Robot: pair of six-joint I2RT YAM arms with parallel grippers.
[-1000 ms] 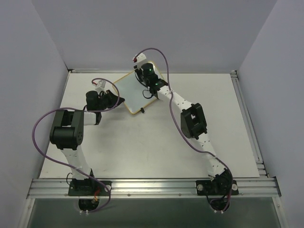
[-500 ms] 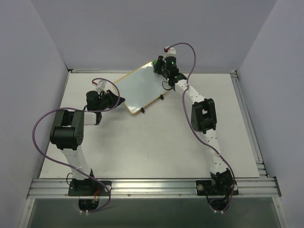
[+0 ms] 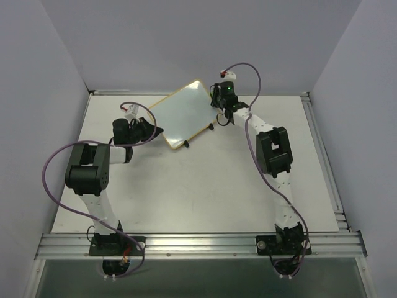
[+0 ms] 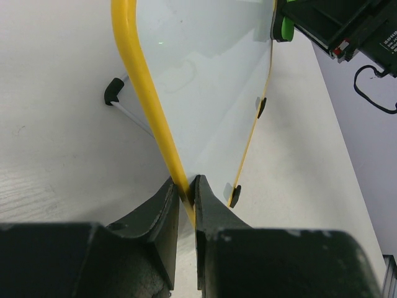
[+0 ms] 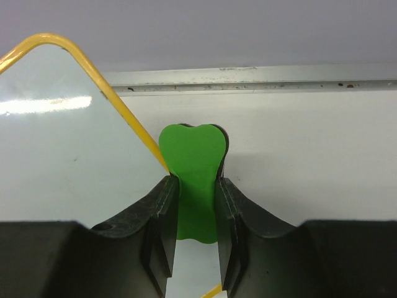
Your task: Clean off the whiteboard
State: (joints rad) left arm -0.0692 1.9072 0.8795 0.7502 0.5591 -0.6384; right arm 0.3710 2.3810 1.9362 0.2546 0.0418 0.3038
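The whiteboard (image 3: 180, 113) has a yellow frame and a clean glossy white face; it stands tilted on the table at the back middle. My left gripper (image 3: 156, 131) is shut on its near left edge; in the left wrist view the jaws (image 4: 185, 194) pinch the yellow frame (image 4: 142, 81). My right gripper (image 3: 216, 99) is shut on the green eraser (image 5: 193, 171), which sits just off the board's far right edge (image 5: 127, 118). The eraser also shows in the left wrist view (image 4: 286, 28). The board's two black feet (image 4: 262, 107) rest on the table.
A wire stand leg with a black tip (image 4: 114, 92) props the board from behind. A metal rail (image 3: 198, 93) runs along the back of the table, grey walls on three sides. The white tabletop (image 3: 198, 186) lies in front of the board.
My right gripper with the eraser has swept from the middle of the board to the right and off its far right edge. The left gripper and board have stayed put.
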